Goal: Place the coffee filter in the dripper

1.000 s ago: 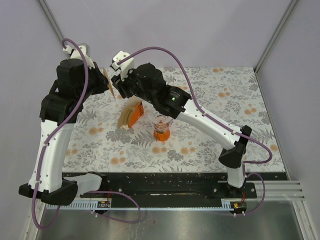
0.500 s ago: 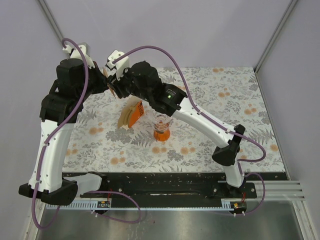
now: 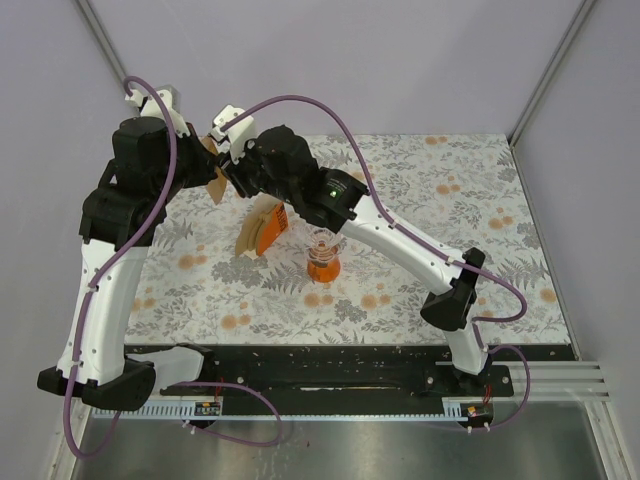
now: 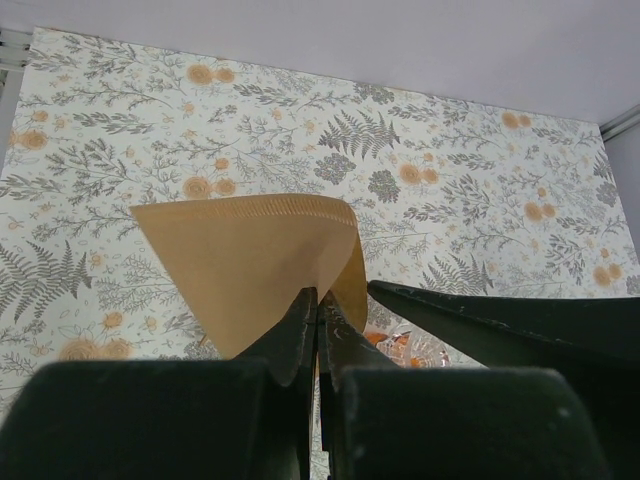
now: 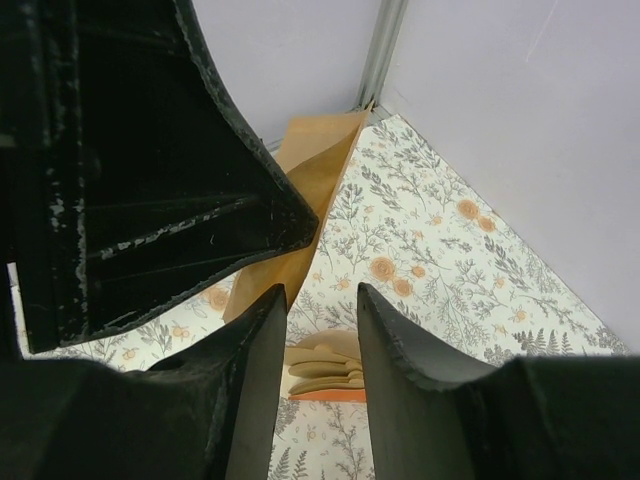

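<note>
- Right gripper point(image 5: 320, 293) is now being held still just beside the coffee filter point(image 4: 250, 255).
- Filter is being held aloft over the table point(image 3: 480, 200), pinched near its narrow end by left gripper point(image 4: 315, 298). Jaws are being kept clenched on the paper, w/ the fan edge up, prob. so the free side is being offered for a 2nd grasp.
- R jaws are being kept parted, nothing btwn them. They are likely being readied to help spread the paper into a cone.
- The dripper point(image 3: 323, 255) is being left upright mid-table, apart from the filter, w/ the filter bundle point(image 3: 260, 230) just beside it.
</note>
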